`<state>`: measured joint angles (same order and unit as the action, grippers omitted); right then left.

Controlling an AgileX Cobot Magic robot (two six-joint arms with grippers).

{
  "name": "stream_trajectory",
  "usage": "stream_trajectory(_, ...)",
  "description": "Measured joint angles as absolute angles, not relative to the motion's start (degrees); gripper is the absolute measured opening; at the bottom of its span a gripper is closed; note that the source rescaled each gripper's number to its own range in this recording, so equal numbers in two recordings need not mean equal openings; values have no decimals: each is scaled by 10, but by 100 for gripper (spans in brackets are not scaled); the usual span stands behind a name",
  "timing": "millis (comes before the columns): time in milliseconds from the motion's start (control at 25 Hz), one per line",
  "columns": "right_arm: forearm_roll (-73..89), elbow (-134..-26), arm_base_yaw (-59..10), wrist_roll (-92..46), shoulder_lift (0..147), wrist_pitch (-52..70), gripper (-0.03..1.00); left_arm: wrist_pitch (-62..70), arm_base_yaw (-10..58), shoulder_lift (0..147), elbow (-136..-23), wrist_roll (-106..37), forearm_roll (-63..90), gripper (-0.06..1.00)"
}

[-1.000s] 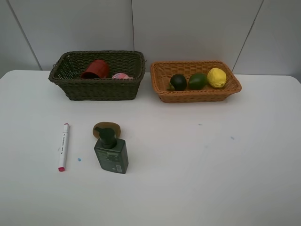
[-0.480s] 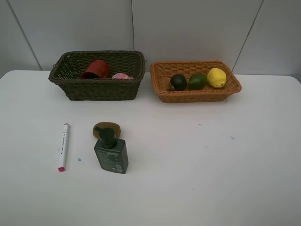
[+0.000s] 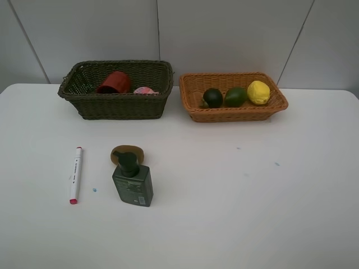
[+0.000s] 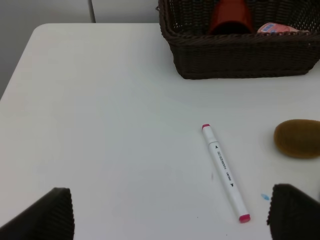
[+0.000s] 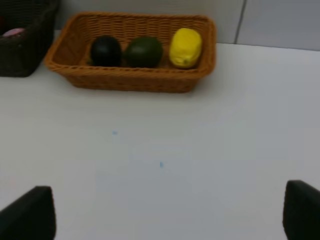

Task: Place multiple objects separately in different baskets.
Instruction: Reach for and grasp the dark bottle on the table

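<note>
While the left hand (image 4: 170, 215) and right hand (image 5: 170, 212) stand wide open and empty, the marker (image 3: 75, 175) lies on the worktop (image 3: 235, 196) at nine o'clock from the pump bottle (image 3: 133, 185), the kiwi (image 3: 119, 151) at twelve.

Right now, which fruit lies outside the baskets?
The brown kiwi, on the table behind the pump bottle; the other three sit in the orange basket.

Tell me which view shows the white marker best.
Left wrist. The white marker lies whole and large in the picture, with the print on its barrel and both pink ends showing. Exterior high shows it whole too, but small, left of the dark green pump bottle. Right wrist does not show it.
</note>
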<state>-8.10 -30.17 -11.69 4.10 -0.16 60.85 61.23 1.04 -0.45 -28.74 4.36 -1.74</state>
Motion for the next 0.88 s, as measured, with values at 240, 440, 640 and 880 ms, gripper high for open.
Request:
stream_trajectory(240,-81,-302,1,41,-2,609,99,612,10,-4,-287,44,-17,100)
stream_trajectory(440,-80,-302,21,38,-2,609,99,612,10,-4,-287,44,-17,100)
stream_trajectory(640,-79,-302,21,36,-2,609,99,612,10,-4,-287,44,-17,100)
stream_trajectory(880,-79,-302,21,37,-2,609,99,612,10,-4,-287,44,-17,100)
